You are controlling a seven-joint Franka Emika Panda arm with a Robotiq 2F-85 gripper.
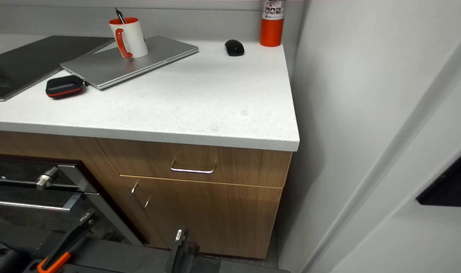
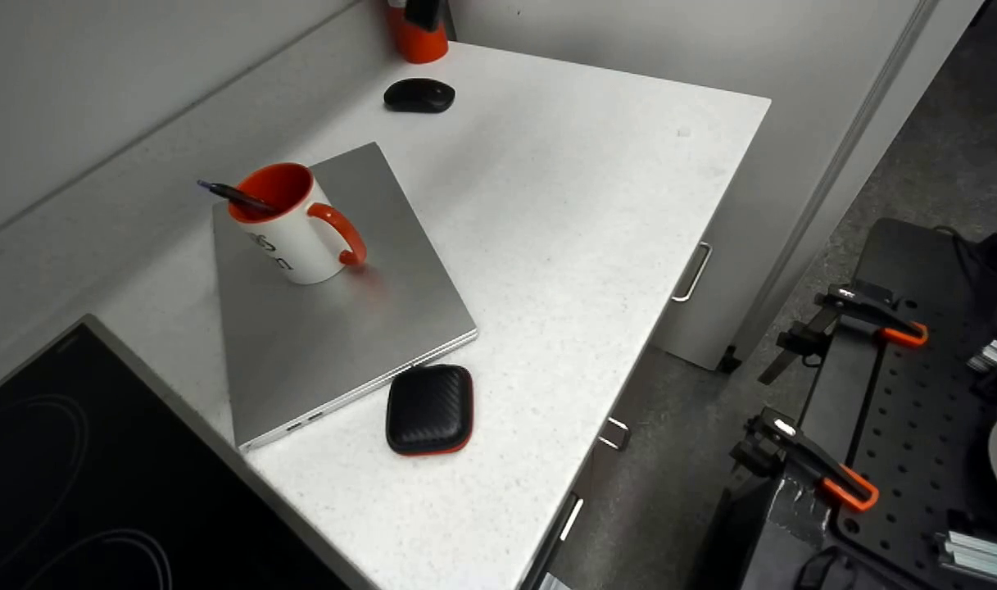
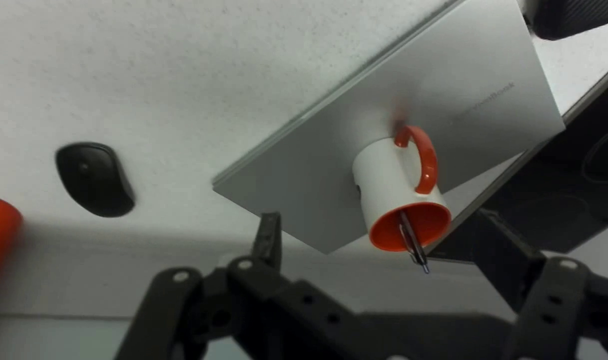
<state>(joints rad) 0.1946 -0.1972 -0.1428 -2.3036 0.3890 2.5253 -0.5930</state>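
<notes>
In the wrist view my gripper is open, its dark fingers spread wide with nothing held between them. Beyond the gap is a white mug with an orange-red inside and handle; it is apart from the fingers as far as I can tell. A dark pen leans out of the mug. The mug stands upright on a closed silver laptop, as both exterior views show. Beside the laptop's corner lies a small black case with red edging. I cannot clearly make out the gripper in either exterior view.
A black mouse and a red cylinder stand toward the back of the white counter. A black cooktop borders the laptop. Drawers with a metal handle are below. A black perforated platform with clamps faces the counter.
</notes>
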